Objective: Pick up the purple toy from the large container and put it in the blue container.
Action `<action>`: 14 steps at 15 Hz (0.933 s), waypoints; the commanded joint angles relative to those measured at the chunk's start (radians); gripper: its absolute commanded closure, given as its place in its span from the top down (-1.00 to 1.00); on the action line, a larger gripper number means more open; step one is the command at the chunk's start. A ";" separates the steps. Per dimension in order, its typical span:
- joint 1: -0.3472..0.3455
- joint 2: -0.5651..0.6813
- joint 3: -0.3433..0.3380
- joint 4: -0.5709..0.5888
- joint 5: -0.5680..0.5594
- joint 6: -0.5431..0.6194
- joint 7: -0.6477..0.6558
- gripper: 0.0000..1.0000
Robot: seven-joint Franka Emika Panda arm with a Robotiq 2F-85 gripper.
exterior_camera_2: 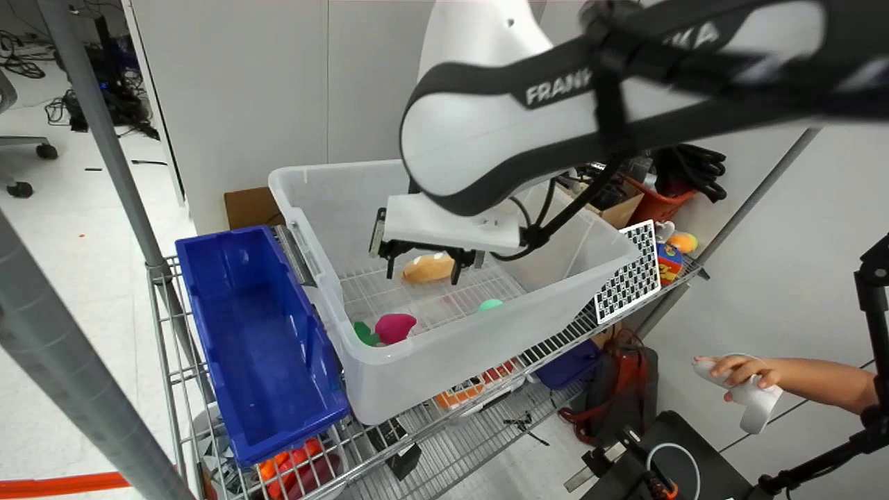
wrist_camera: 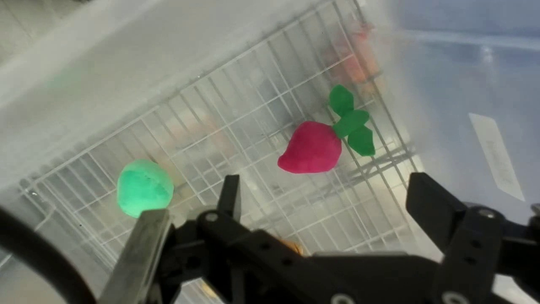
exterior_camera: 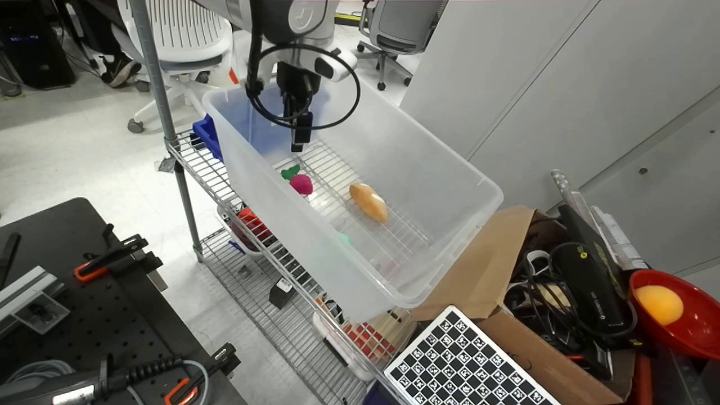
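The purple toy (exterior_camera: pixel 301 184), magenta with green leaves, lies on the floor of the large container near the end by the blue container; it also shows in an exterior view (exterior_camera_2: pixel 395 328) and in the wrist view (wrist_camera: pixel 312 150). The large container (exterior_camera_2: pixel 444 368) is a translucent tub on a wire shelf. The blue container (exterior_camera_2: pixel 260 333) stands beside its end and looks empty; in an exterior view (exterior_camera: pixel 208 135) the tub mostly hides it. My gripper (wrist_camera: pixel 324 181) is open and empty, pointing down inside the tub above the toy, not touching it. It also shows in both exterior views (exterior_camera: pixel 300 140) (exterior_camera_2: pixel 422 276).
An orange toy (exterior_camera: pixel 368 202) and a light green toy (wrist_camera: pixel 144 188) lie in the tub. The tub's tall walls surround the gripper. A checkered board (exterior_camera: pixel 467 360) and a cardboard box (exterior_camera: pixel 506 332) stand at the tub's far end. A shelf post (exterior_camera_2: pixel 114 132) rises near the blue container.
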 commanded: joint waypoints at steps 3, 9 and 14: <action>0.096 0.272 -0.094 0.226 -0.066 0.014 0.049 1.00; 0.114 0.449 -0.120 0.370 -0.038 0.018 0.051 1.00; 0.101 0.543 -0.116 0.443 -0.009 0.014 0.053 1.00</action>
